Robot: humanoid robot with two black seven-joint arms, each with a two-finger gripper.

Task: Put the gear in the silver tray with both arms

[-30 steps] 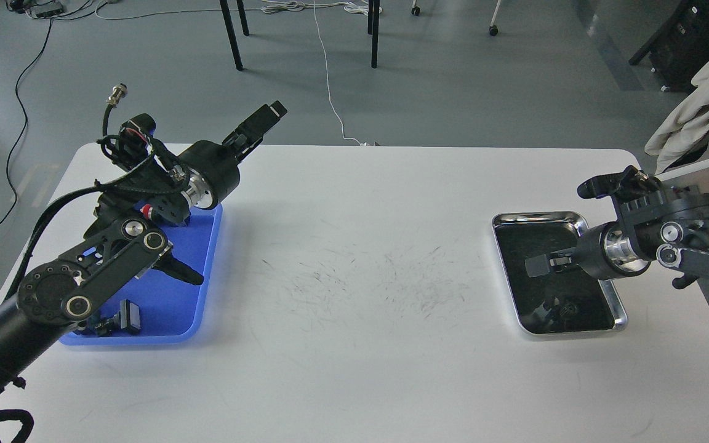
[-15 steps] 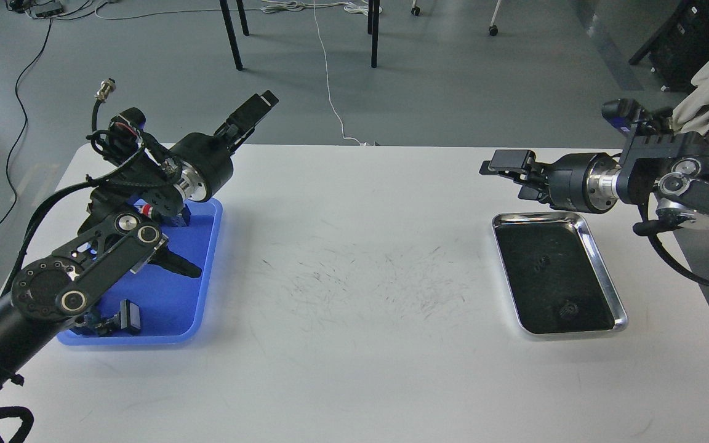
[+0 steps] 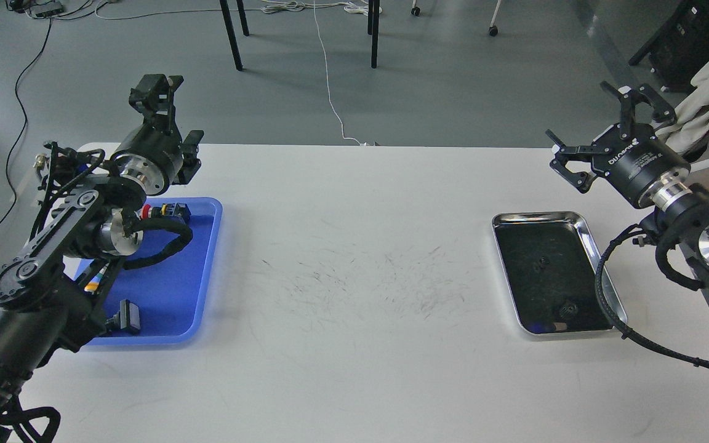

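The silver tray (image 3: 600, 261) was a shiny rectangle of metal with rounded corners, a raised polished rim and a dark, mirror-like bottom. It lay flat on the right side of the white counter (image 3: 354, 369), its long axis running from far to near and leaning slightly rightward at the near end. On its dark bottom sat two small dark gears: one near the middle (image 3: 541, 263), one close to the near right corner (image 3: 569, 308).

There was one silver tray and one blue tray (image 3: 170, 307), the blue one on the left side of the counter, well apart from the silver one. A few small dark parts lay in the blue tray, among them a black connector (image 3: 130, 318) near its near edge.

Two black arms were in view. The left gripper (image 3: 156, 92) was raised above the far left corner of the counter, pointing away; its jaws were wide apart. The right gripper (image 3: 607, 126) was held up past the far right end of the silver tray, jaws spread wide apart and holding nothing.
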